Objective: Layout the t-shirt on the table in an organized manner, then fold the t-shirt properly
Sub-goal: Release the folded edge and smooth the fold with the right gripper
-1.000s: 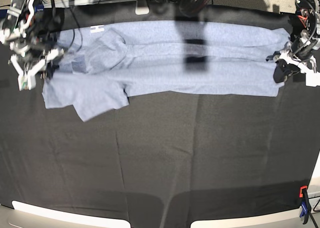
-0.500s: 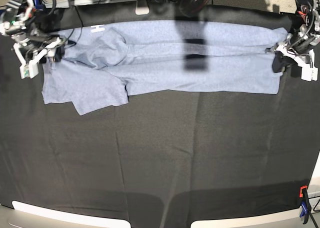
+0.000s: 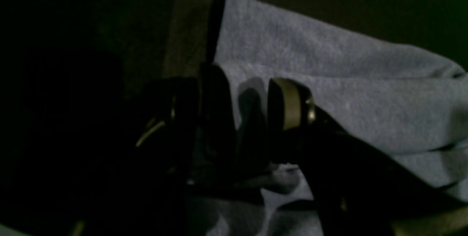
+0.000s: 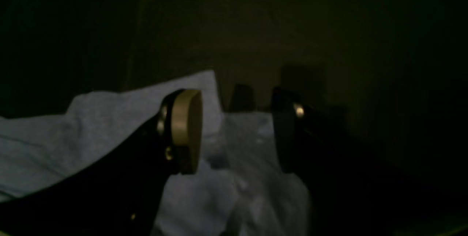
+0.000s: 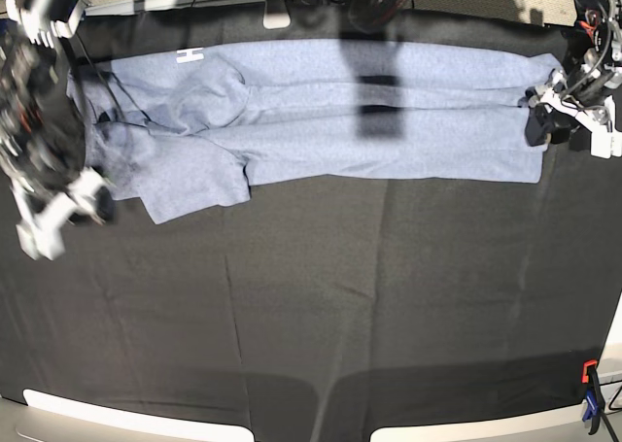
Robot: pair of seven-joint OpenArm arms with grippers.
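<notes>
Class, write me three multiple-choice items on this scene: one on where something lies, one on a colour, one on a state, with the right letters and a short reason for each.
1. Where on the table does the t-shirt lie?
A. along the far edge
B. in the middle
C. at the near edge

2. What colour is the clamp at the near corner?
A. green and yellow
B. orange and blue
C. all white

3. How does the right end effector stand?
A. shut on the shirt
B. shut on nothing
C. open

Answers:
1 A: in the base view the shirt stretches across the top of the black cloth, and the near half is bare.
2 B: an orange top and a blue handle show at the lower corner of the base view.
3 C: in the right wrist view its fingers stand apart with shirt fabric showing below the gap, none of it pinched.
</notes>
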